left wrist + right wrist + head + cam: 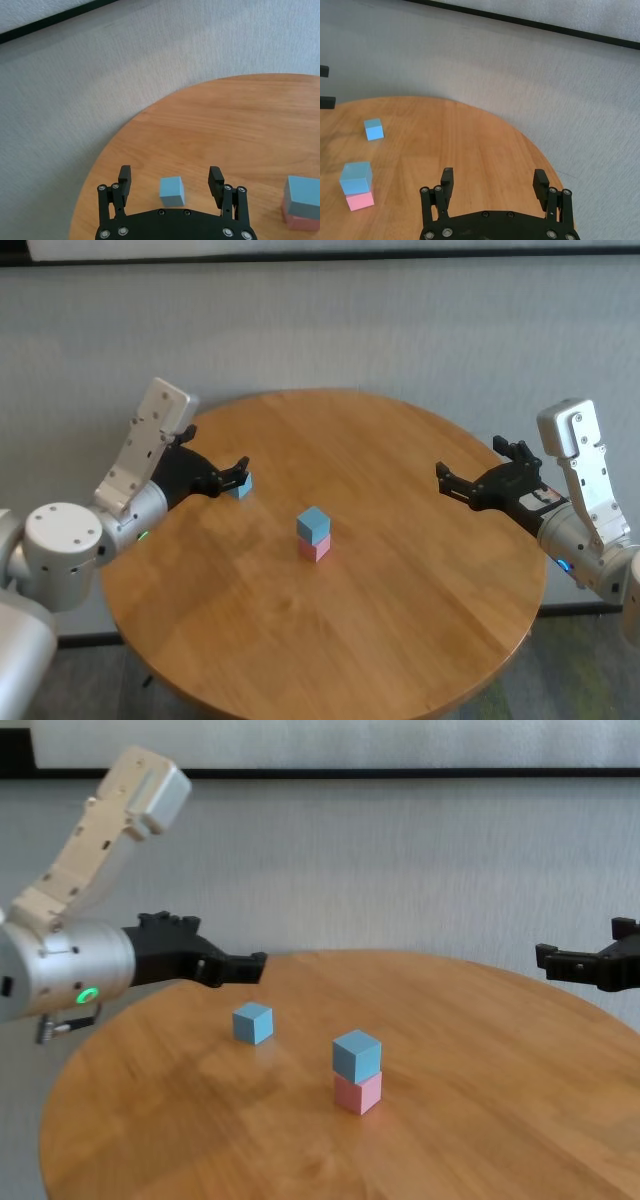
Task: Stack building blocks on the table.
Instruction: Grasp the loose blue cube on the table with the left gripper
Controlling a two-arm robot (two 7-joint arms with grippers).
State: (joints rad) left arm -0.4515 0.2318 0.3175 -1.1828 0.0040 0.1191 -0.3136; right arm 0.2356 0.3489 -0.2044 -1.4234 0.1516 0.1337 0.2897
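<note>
Currently I find the loose blue block [172, 191] lying below my left claw's [171, 181] wide-open fingers, on the table [420, 620] left of the blue-on-pink stack [314, 534]; my right claw [452, 480], also spread wide and empty, hangs far right.

Silver-grey rounded arm joints, white boxy forearm housings with small screws, matte black two-fingered left tool [240, 478] and right tool [447, 480], green indicator light.
</note>
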